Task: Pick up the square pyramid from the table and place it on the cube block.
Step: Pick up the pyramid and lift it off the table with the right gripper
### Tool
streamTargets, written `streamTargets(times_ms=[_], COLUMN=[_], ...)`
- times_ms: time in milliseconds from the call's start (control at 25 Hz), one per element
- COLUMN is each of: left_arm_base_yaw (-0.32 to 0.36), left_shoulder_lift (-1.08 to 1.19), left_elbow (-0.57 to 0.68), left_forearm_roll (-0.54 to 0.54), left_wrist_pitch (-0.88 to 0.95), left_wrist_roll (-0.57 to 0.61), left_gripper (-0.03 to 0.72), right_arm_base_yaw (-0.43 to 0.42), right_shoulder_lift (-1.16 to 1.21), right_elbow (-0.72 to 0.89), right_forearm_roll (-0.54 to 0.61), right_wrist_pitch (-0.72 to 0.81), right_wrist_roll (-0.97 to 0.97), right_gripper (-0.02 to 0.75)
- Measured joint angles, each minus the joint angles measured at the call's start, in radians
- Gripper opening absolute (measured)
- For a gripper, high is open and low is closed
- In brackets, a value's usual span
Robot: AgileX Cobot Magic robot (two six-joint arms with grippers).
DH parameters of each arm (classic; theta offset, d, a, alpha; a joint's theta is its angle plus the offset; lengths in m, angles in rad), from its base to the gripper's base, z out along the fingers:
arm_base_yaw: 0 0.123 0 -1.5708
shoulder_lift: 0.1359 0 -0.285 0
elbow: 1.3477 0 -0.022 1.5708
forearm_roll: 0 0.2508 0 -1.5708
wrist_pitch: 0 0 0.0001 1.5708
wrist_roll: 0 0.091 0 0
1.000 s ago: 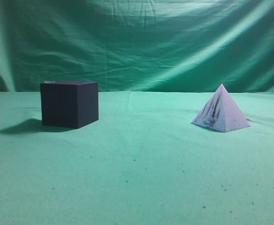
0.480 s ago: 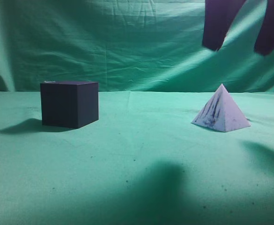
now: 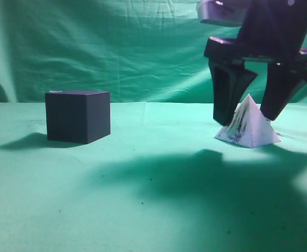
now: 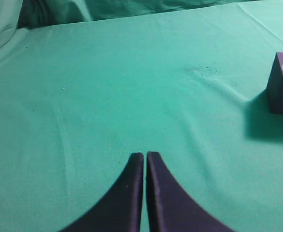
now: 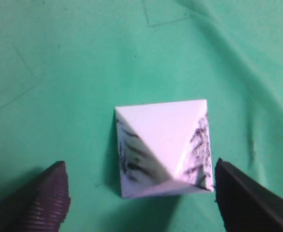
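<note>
The pale square pyramid (image 3: 250,128) with dark streaks stands on the green table (image 3: 153,199) at the right. My right gripper (image 3: 246,116) is open and straddles it from above, one finger on each side, neither clearly touching. In the right wrist view the pyramid (image 5: 163,147) lies between the spread fingers of the right gripper (image 5: 139,181). The dark navy cube block (image 3: 78,115) stands at the left, well apart. It also shows at the right edge of the left wrist view (image 4: 282,83). My left gripper (image 4: 145,155) is shut and empty above bare cloth.
A green cloth backdrop (image 3: 143,47) hangs behind the table. The right arm casts a broad shadow (image 3: 211,178) over the cloth in front of the pyramid. Cloth creases (image 5: 214,63) run near the pyramid.
The right arm came into view from the top right and dropped until its open fingers straddle the pyramid. The cube and pyramid have not moved.
</note>
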Motion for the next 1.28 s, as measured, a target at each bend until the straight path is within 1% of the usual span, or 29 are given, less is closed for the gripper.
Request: streamTargets(times_ms=[40,80,120,480,520,560,640,760,840,880,1000,1280], left_arm_base_yaw=[0.0,0.0,0.0,0.0,0.0,0.0,0.0,0.0,0.0,0.0,0.0,0.0], left_shoulder_lift=[0.0,0.0,0.0,0.0,0.0,0.0,0.0,0.0,0.0,0.0,0.0,0.0], left_elbow=[0.0,0.0,0.0,0.0,0.0,0.0,0.0,0.0,0.0,0.0,0.0,0.0], left_forearm_roll=[0.0,0.0,0.0,0.0,0.0,0.0,0.0,0.0,0.0,0.0,0.0,0.0], left_wrist_pitch=[0.0,0.0,0.0,0.0,0.0,0.0,0.0,0.0,0.0,0.0,0.0,0.0], left_wrist_roll=[0.0,0.0,0.0,0.0,0.0,0.0,0.0,0.0,0.0,0.0,0.0,0.0], left_gripper=[0.0,0.0,0.0,0.0,0.0,0.0,0.0,0.0,0.0,0.0,0.0,0.0], right_arm_base_yaw=[0.0,0.0,0.0,0.0,0.001,0.001,0.002,0.006,0.006,0.006,0.003,0.003], right_shoulder_lift=[0.014,0.026,0.037,0.095,0.095,0.095,0.095,0.091,0.094,0.094,0.089,0.019], right_elbow=[0.0,0.0,0.0,-0.005,-0.006,-0.008,-0.014,-0.027,-0.059,-0.077,-0.148,-0.334], right_forearm_roll=[-0.007,-0.012,-0.014,-0.047,-0.053,-0.065,-0.096,-0.14,-0.163,-0.168,-0.199,-0.188], right_wrist_pitch=[-0.014,-0.026,-0.038,-0.079,-0.079,-0.079,-0.071,-0.047,0.0,0.03,0.103,0.212], right_wrist_roll=[0.0,0.0,0.0,0.0,0.006,0.023,0.06,0.118,0.134,0.135,0.136,0.119], right_gripper=[0.601,0.554,0.549,0.553,0.484,0.439,0.375,0.374,0.374,0.309,0.311,0.311])
